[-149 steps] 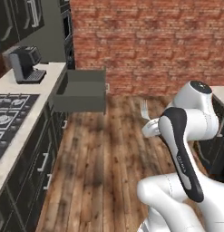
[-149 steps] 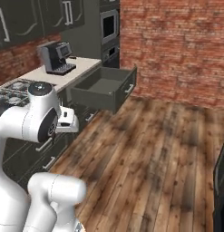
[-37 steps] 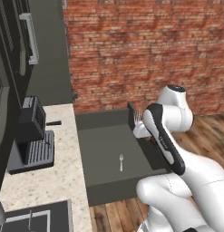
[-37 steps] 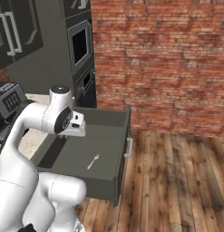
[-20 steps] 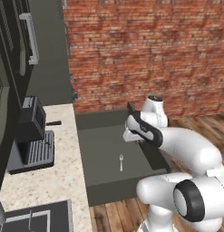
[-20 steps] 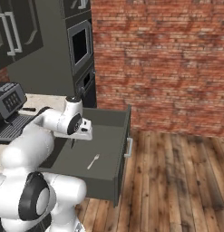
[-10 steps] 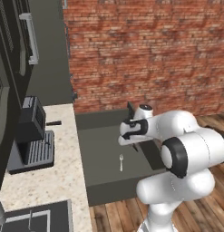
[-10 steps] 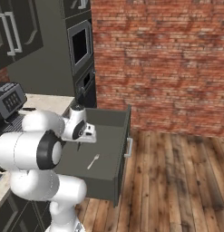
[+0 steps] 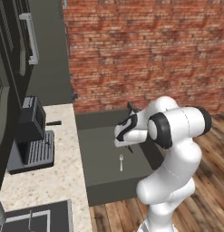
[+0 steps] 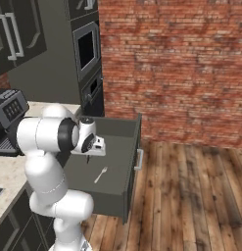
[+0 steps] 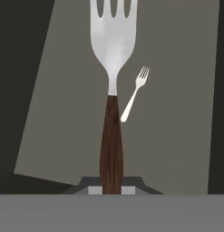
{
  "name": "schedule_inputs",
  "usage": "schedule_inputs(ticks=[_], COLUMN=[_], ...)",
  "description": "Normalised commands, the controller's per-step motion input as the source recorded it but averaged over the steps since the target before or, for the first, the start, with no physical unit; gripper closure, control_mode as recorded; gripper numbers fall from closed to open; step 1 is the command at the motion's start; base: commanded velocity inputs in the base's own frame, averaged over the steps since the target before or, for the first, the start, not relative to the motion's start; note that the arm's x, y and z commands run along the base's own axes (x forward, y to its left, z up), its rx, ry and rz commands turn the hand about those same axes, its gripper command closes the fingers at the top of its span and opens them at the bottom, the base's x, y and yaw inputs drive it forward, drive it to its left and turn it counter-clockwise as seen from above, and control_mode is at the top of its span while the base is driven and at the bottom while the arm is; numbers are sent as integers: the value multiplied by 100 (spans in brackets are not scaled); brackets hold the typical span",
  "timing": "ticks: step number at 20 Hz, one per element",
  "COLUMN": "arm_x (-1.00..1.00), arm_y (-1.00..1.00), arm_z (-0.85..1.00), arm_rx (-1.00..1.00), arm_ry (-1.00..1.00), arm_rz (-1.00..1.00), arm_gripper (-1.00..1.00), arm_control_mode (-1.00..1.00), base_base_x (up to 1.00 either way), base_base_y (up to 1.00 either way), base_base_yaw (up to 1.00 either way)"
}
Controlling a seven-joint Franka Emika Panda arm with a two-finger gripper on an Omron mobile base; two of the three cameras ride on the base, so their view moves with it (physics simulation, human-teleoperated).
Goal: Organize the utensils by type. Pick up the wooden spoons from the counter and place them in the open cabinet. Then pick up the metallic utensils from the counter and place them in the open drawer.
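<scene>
Right, I am holding the gripper (image 11: 111, 189) over the open drawer (image 9: 102, 174), its fingers pinching the dark brown handle of a silver fork with a wooden handle (image 11: 112, 68), tines pointing away from the hand. A small silver fork (image 11: 135, 93) is lying on the drawer's flat grey bottom, beside the beige counter (image 9: 50, 181).
</scene>
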Motion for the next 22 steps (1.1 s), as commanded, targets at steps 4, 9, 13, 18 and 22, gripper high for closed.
schedule_inputs(ticks=[4,9,13,18,22], arm_x=[30,23,29,37,35], arm_y=[5,0,0,0,0], arm_z=[-35,-36,-39,-42,-42], arm_rx=[0,0,0,0,0], arm_ry=[1,0,0,0,0], arm_rz=[0,0,0,0,0], arm_gripper=[100,100,100,100,100], arm_control_mode=[-100,-100,-100,-100,-100], base_base_x=[0,0,0,0,0], base_base_y=[0,0,0,0,0], base_base_yaw=[0,0,0,0,0])
